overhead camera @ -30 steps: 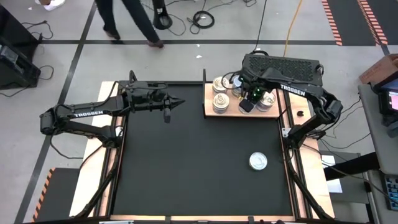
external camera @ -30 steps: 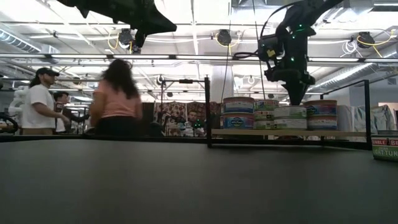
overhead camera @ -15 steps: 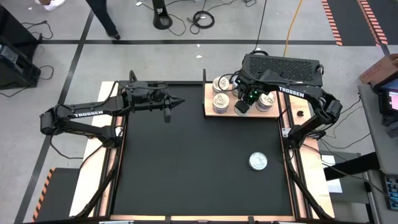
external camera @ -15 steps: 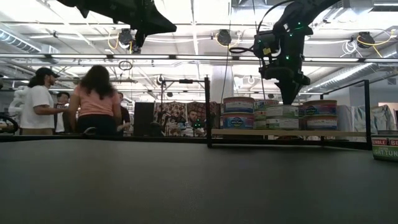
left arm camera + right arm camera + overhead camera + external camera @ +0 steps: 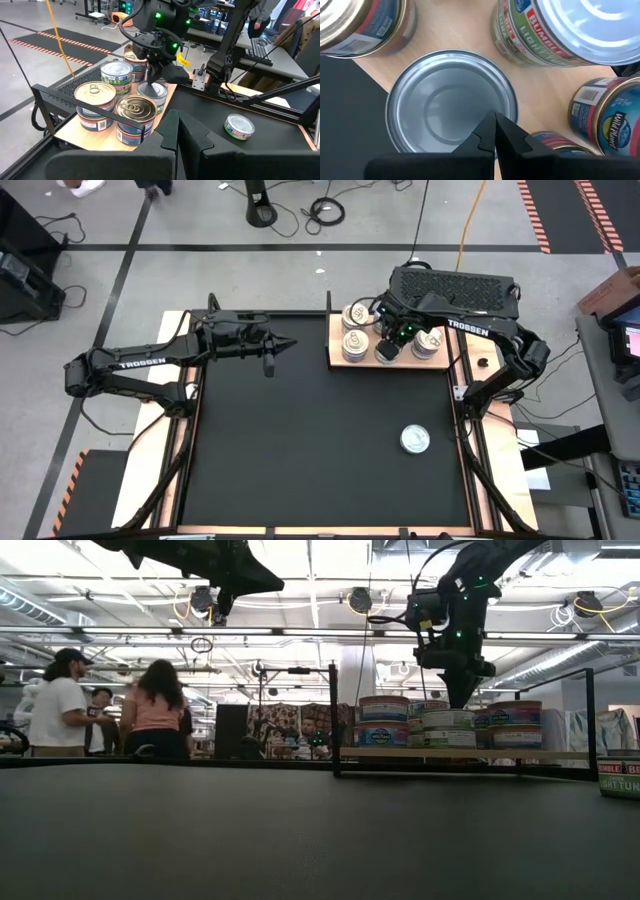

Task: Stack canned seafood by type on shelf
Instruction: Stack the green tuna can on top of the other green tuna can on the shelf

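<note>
The right gripper [image 5: 388, 346] hangs above the wooden board [image 5: 334, 340] at the table's far right corner, its fingers [image 5: 492, 134] pressed together and holding nothing. Directly below its tip sits a silver-topped can [image 5: 451, 113] near the board's front edge, apart from the fingertips. Other cans [image 5: 117, 76] stand stacked in twos around it on the board, one with a gold top [image 5: 136, 109] at the board's front left. One single can [image 5: 415, 440] lies on the black table [image 5: 300, 450] near its right edge, well apart from the board. The left gripper [image 5: 284, 343] waits closed and empty over the table's far left part.
</note>
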{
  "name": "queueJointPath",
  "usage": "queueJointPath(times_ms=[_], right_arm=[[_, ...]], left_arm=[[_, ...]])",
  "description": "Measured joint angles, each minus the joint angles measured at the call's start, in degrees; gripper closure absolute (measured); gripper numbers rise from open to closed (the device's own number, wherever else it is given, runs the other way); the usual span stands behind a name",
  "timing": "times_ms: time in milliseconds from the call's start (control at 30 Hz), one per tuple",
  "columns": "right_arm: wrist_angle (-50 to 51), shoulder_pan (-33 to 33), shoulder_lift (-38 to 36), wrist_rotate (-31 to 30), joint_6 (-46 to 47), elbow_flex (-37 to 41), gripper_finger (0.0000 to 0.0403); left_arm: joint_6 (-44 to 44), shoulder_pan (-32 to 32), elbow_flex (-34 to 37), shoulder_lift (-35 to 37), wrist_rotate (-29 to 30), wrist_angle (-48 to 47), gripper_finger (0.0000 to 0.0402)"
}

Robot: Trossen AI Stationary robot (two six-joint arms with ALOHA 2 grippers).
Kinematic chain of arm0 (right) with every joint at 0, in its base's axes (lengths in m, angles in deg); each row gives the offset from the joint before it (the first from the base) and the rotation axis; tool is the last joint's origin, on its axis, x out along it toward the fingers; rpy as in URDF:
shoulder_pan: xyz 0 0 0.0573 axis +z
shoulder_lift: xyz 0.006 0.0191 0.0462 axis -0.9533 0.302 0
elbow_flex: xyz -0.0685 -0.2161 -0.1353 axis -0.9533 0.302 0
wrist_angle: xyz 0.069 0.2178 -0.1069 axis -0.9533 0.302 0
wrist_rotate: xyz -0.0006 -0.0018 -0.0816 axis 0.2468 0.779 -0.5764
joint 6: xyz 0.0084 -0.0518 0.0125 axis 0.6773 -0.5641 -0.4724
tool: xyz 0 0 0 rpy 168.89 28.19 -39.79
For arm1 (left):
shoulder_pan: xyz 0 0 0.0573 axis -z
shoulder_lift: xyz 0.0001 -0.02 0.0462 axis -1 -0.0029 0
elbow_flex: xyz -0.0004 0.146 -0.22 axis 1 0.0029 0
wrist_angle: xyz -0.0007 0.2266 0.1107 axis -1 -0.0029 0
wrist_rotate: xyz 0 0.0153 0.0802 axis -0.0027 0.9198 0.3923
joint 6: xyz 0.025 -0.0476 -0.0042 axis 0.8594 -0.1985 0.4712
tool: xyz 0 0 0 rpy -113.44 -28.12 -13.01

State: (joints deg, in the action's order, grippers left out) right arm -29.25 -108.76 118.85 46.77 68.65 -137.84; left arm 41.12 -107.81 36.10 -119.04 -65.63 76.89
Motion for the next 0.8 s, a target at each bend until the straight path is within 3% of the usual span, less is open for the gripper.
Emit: queueJointPath(times_ms=[500, 800], right_arm=[[0.84, 0.58, -1.5, -0.62, 0.38, -0.33, 0.0403], [4.24, 0.72, -2.32, -1.08, -0.06, -7.84, 0.0403]], left_arm=[[0.01, 0.0, 0.0, 0.0, -0.89, 0.0, 0.0393], [0.06, 0.0, 0.0, 0.0, -0.89, 0.39, 0.0393]])
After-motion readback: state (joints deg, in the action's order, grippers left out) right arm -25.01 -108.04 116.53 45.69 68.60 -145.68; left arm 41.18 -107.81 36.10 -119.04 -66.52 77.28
